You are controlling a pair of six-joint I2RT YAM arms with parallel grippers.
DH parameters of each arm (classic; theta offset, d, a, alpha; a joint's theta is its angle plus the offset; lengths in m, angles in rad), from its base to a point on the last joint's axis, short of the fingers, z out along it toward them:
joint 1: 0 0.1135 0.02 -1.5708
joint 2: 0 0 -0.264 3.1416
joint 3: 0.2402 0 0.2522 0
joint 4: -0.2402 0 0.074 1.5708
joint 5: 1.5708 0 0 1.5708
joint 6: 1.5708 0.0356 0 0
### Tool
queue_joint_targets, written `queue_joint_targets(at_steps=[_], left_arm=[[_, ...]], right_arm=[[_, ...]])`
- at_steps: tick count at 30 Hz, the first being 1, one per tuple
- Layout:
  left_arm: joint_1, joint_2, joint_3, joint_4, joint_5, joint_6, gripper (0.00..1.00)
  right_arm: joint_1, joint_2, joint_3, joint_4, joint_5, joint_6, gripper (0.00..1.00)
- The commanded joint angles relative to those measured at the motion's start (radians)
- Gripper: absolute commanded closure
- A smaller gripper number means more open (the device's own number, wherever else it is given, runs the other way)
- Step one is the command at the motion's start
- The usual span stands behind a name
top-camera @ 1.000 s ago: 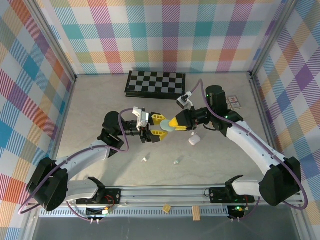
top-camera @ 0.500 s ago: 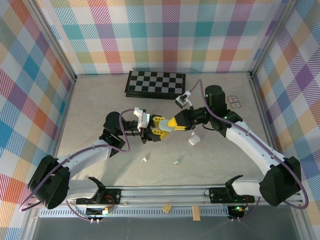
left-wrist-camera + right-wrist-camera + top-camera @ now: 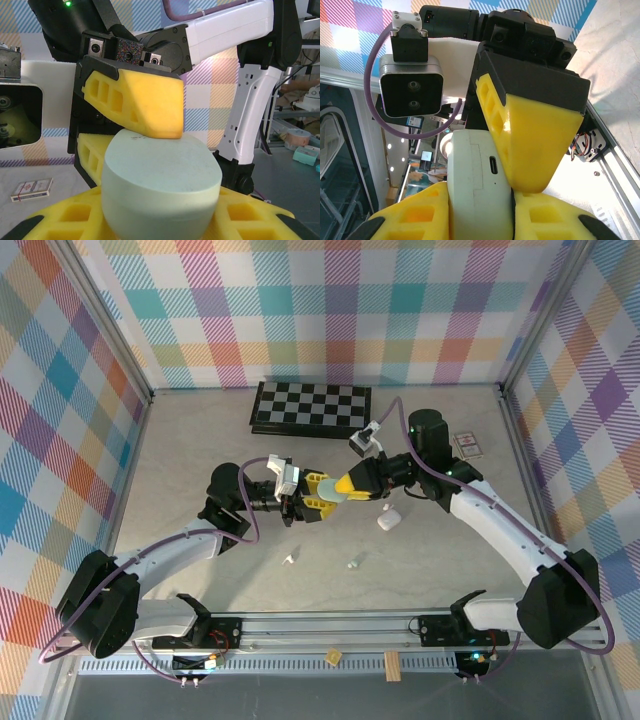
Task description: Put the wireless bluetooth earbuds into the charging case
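progress: early, nothing seated yet | left end effector [image 3: 318, 496] and right end effector [image 3: 345, 487] both clamp the mint case [image 3: 160, 185], apparently closed, above mid-counter [image 3: 200, 440] | white earbud [image 3: 290, 559] and mint earbud [image 3: 353, 563] lie loose toward the near edge | white case [image 3: 387, 521] lies right of centre

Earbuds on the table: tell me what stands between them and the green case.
The green case looks shut, and the left claw and right claw both clamp it in the air. The white earbud and green earbud lie on the table.
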Motion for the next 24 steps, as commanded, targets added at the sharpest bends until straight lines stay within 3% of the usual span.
queue_joint_targets(at_steps=[1, 4, 7, 13, 18, 24], left_arm=[[-0.015, -0.019, 0.018, 0.069, 0.012, 0.013, 0.61], [-0.015, -0.019, 0.017, 0.069, 0.012, 0.011, 0.53], [-0.015, -0.019, 0.018, 0.068, 0.012, 0.013, 0.54], [-0.014, -0.009, 0.017, 0.065, 0.016, 0.017, 0.64], [-0.015, 0.000, 0.014, 0.077, 0.008, 0.017, 0.54], [-0.015, 0.003, 0.011, 0.082, 0.006, 0.021, 0.54]], right_arm=[[0.013, 0.020, 0.026, -0.009, 0.032, -0.005, 1.00], [0.012, 0.021, 0.027, -0.011, 0.032, -0.006, 1.00], [0.013, 0.021, 0.024, -0.009, 0.035, -0.006, 1.00], [0.013, 0.014, 0.022, 0.007, 0.035, 0.004, 1.00], [0.013, 0.010, -0.001, 0.134, 0.026, 0.100, 1.00], [0.013, 0.014, -0.013, 0.170, 0.028, 0.125, 1.00]])
